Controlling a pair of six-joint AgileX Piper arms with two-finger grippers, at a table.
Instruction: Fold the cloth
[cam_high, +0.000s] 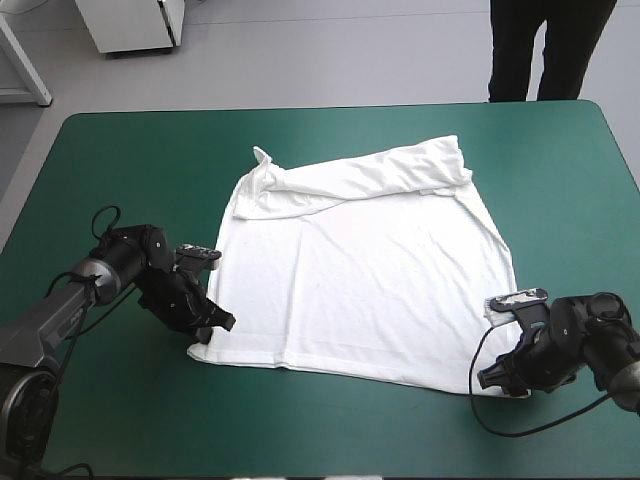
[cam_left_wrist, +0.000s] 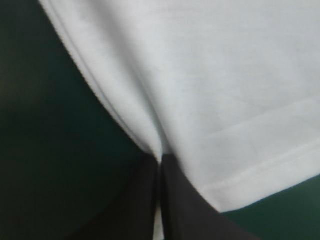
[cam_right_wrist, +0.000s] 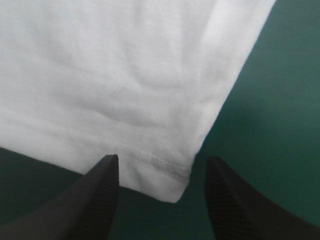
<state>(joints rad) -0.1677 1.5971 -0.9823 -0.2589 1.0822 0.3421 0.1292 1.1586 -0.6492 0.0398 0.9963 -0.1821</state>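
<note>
White T-shirt (cam_high: 360, 290) spread mostly flat on the middle of the teal-green bench (cam_high: 110, 160), hem toward the near edge, side edges flaring outward toward that hem. Far part not flat: band of cloth doubled back over the body along the far edge, bunched and wrinkled, small twisted peak at its far-left end, thicker fold at far-right. Rest of the body smooth, faint creases only. Low at the near-left hem corner, left hand (cam_high: 222, 322), arm in from the bench's left side. Seen from the left wrist: black fingers (cam_left_wrist: 185, 210) pressed together into one point, thin strip of white cloth in the seam between them, so pinching the T-shirt at its side edge just by the hem; stitched hem line running off to one side of the fingers, teal-green cover showing on either side of the cloth. Low at the near-right hem corner, right hand (cam_high: 492, 378), arm in from the bench's right side. Seen from the right wrist: fingers spread apart, nothing gripped; hem corner lying between the two tips, flat on the cover, stitched hem line running across just ahead of them. Cannot tell whether those tips touch the cover. Hands well apart, one at each near corner, whole hem edge between them lying on the bench with a slight bow.
</note>
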